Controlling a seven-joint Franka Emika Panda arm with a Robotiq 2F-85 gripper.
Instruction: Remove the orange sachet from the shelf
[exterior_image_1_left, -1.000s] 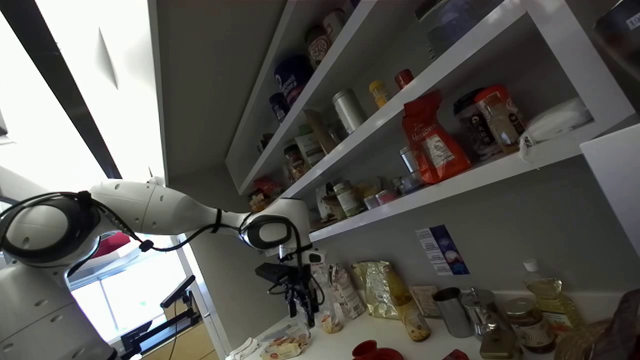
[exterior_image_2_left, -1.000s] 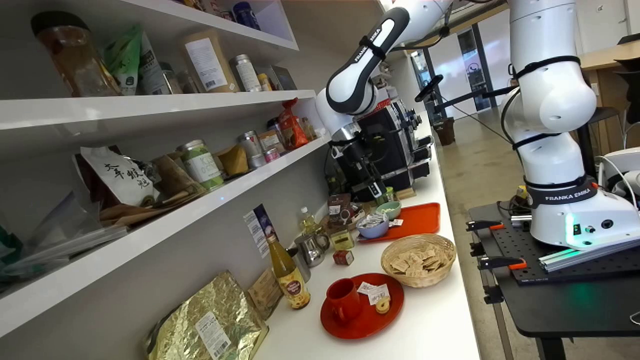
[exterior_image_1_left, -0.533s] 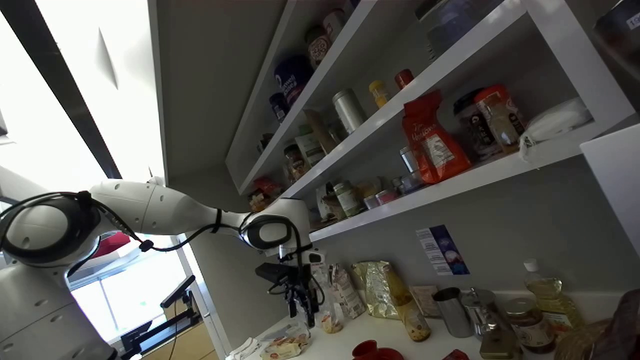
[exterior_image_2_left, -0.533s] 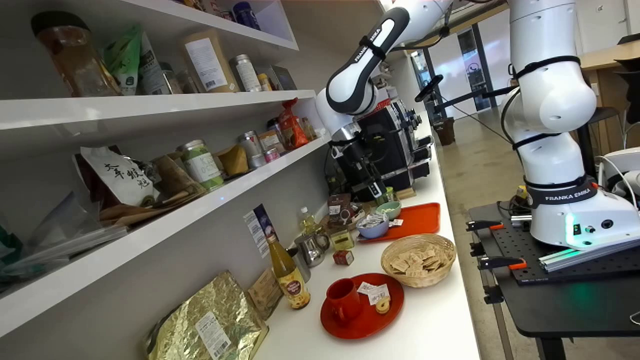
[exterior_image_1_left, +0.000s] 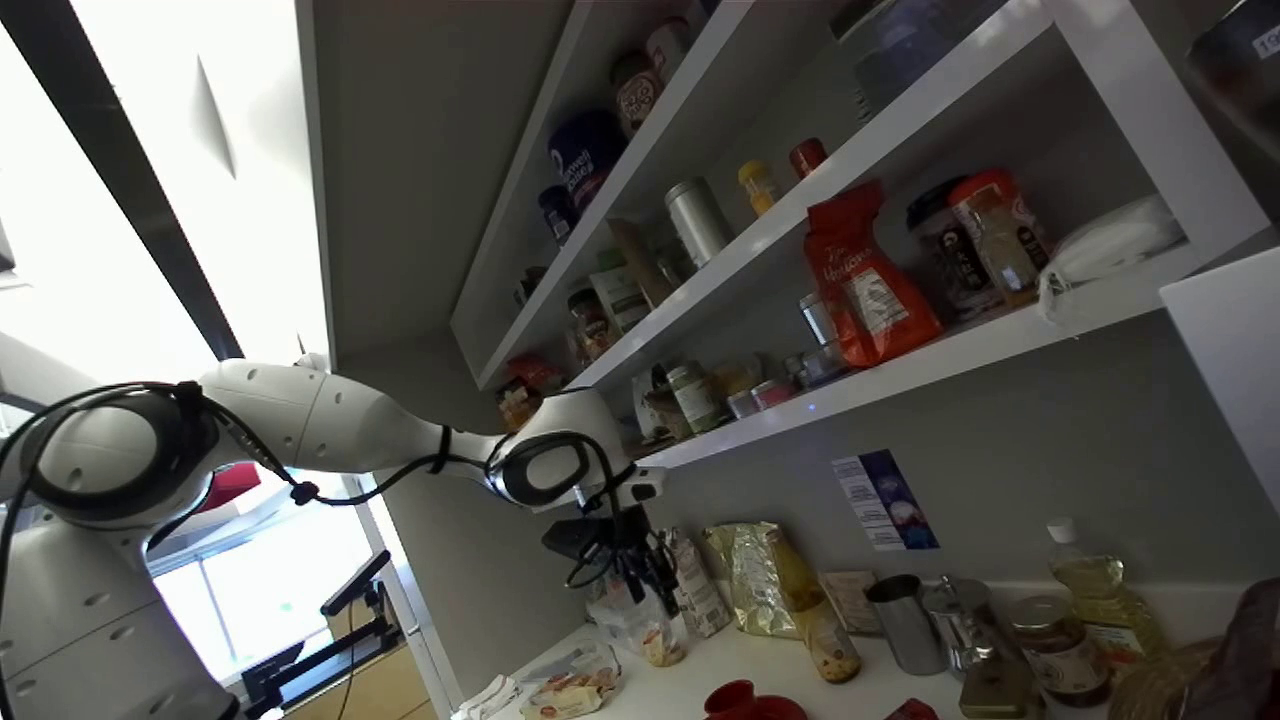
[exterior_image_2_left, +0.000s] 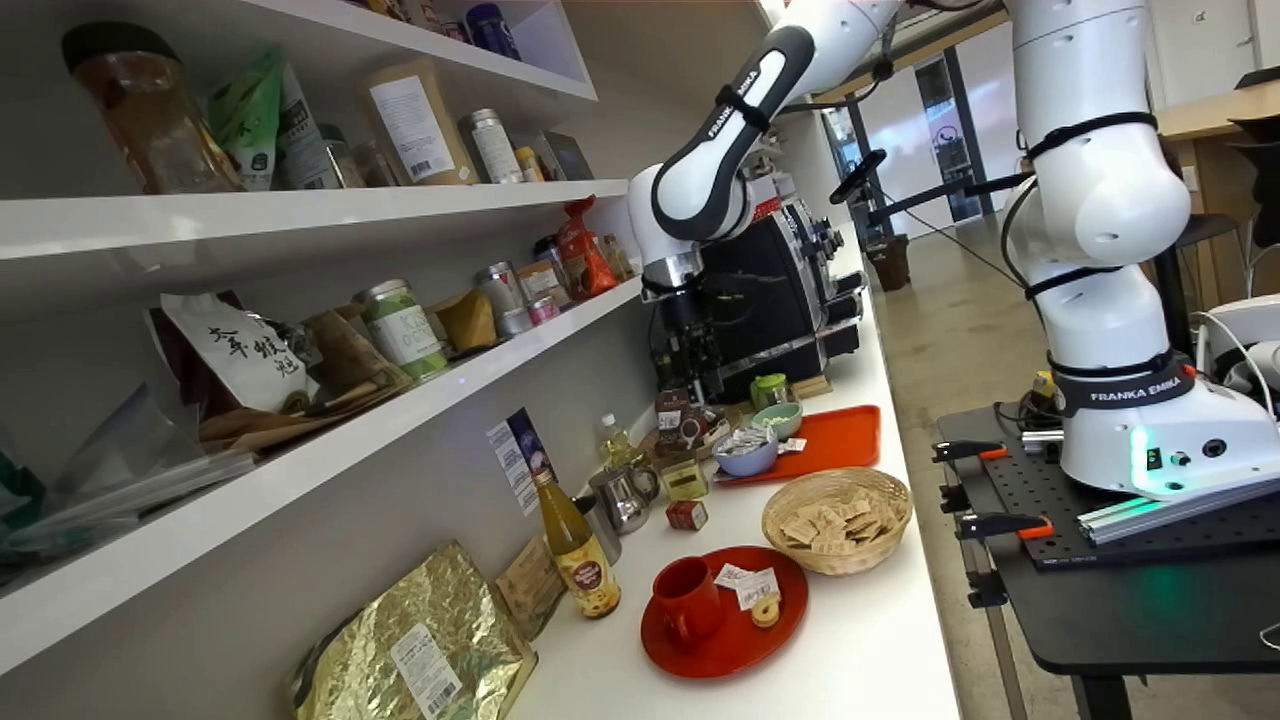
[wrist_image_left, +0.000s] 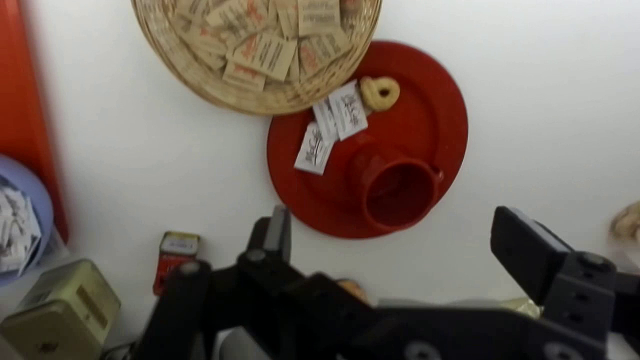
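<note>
The orange sachet, a glossy red-orange pouch with a pale label, stands on the lower tier of the white shelf in both exterior views (exterior_image_1_left: 868, 285) (exterior_image_2_left: 588, 250). The shelf's thick board edge shows in both exterior views (exterior_image_1_left: 1000, 337) (exterior_image_2_left: 400, 412). My gripper hangs below the level of that tier, pointing down over the counter, away from the sachet, in both exterior views (exterior_image_1_left: 655, 590) (exterior_image_2_left: 705, 385). In the wrist view the gripper (wrist_image_left: 391, 220) has its fingers wide apart with nothing between them. The sachet is out of the wrist view.
Jars and tins stand close beside the sachet, with a white bag (exterior_image_1_left: 1115, 245) farther along. Below are a red plate (wrist_image_left: 440, 110) with a red mug (wrist_image_left: 400, 195), a wicker basket (exterior_image_2_left: 850, 555), a bottle (exterior_image_2_left: 575, 530), a gold bag (exterior_image_2_left: 430, 610) and a black machine (exterior_image_2_left: 760, 290).
The arm has moved slightly. The gripper has shifted toward the shelf wall and its tilt has changed. The sachet and the other objects have not moved.
</note>
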